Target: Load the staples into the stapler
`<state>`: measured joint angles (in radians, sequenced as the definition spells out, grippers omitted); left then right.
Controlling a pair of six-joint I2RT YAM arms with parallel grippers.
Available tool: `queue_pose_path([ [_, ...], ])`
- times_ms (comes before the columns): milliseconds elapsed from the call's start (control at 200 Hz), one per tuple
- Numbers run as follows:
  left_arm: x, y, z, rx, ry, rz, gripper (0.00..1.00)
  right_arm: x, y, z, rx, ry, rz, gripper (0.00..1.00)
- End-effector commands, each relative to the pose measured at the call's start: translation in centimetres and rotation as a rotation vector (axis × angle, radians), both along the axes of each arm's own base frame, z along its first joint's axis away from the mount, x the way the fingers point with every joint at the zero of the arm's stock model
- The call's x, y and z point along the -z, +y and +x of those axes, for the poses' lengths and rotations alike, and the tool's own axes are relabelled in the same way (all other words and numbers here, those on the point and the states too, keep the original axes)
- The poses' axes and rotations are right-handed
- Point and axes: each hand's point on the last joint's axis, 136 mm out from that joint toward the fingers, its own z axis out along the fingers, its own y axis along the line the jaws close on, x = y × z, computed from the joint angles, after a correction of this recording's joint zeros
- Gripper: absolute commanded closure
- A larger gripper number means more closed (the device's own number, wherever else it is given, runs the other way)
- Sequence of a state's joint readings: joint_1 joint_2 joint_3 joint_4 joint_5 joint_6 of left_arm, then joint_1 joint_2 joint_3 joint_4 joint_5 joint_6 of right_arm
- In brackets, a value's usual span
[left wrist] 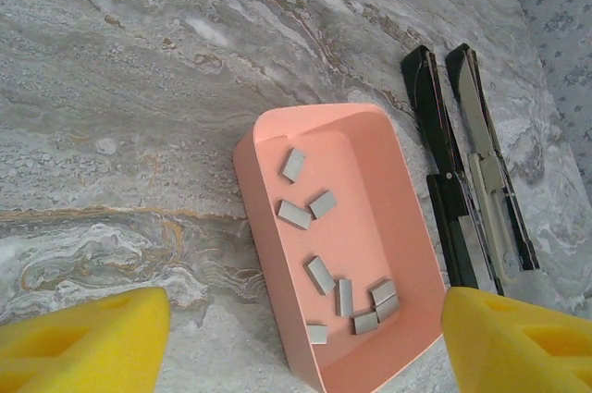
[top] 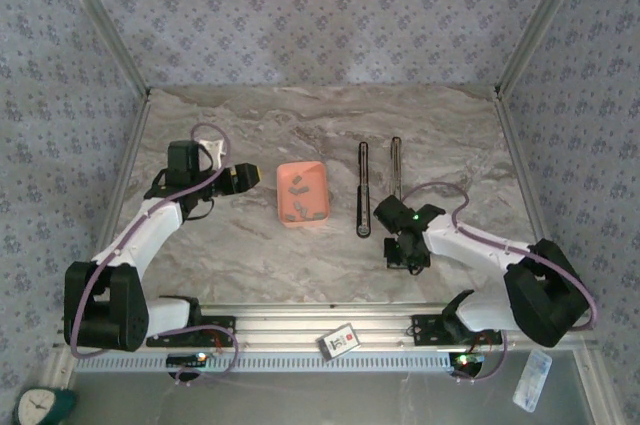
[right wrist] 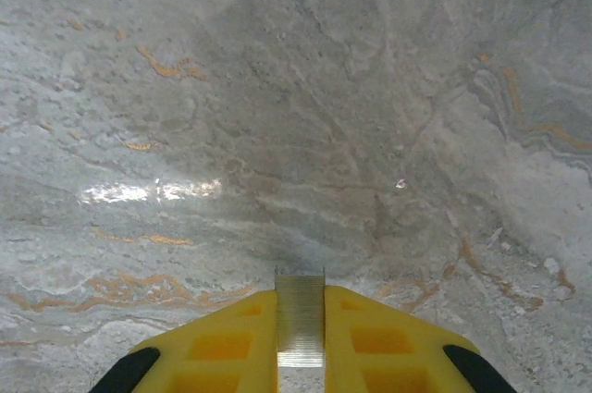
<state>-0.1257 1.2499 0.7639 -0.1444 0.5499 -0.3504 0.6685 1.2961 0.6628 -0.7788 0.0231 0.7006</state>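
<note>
Grey marble tabletop (top: 250, 115); floral-patterned walls (top: 320, 5)

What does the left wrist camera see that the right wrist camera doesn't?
Left wrist camera: a pink tray with loose staples inside, and two opened staplers lying beside it on the table, all in front of the open left gripper.
Right wrist camera: the right gripper shut on a staple strip, with the table beyond it.
Both: the grey marble table and yellow fingers at the bottom of the picture.
</note>
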Motion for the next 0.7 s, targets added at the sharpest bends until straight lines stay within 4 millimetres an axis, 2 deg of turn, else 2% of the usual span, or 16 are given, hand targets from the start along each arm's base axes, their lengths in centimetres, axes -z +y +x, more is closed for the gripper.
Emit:
queue_pose_path([
  [0, -0.2, -0.2, -0.1, 0.012, -0.017, -0.007, 0.23, 0.7, -0.6, -0.9, -0.006, 0.05, -0.012, 0.82],
  [255, -0.2, -0.3, -0.2, 0.012, -0.015, -0.004, 0.23, 0.8, -0.5, -1.2, -0.005, 0.085, 0.011, 0.79],
  [425, -0.2, -0.3, -0.2, 0.014, -0.014, -0.005, 0.23, -0.3, -1.0, -1.0, 0.004, 0.093, -0.02, 0.65],
  [535, -0.2, -0.3, -0.2, 0.012, -0.015, -0.006, 0.23, -1.3, -1.1, -0.5, 0.009, 0.085, -0.028, 0.64],
  [695, -0.3, -0.3, -0.2, 0.012, -0.017, -0.006, 0.23, -1.3, -0.7, -0.4, 0.006, 0.11, -0.02, 0.65],
])
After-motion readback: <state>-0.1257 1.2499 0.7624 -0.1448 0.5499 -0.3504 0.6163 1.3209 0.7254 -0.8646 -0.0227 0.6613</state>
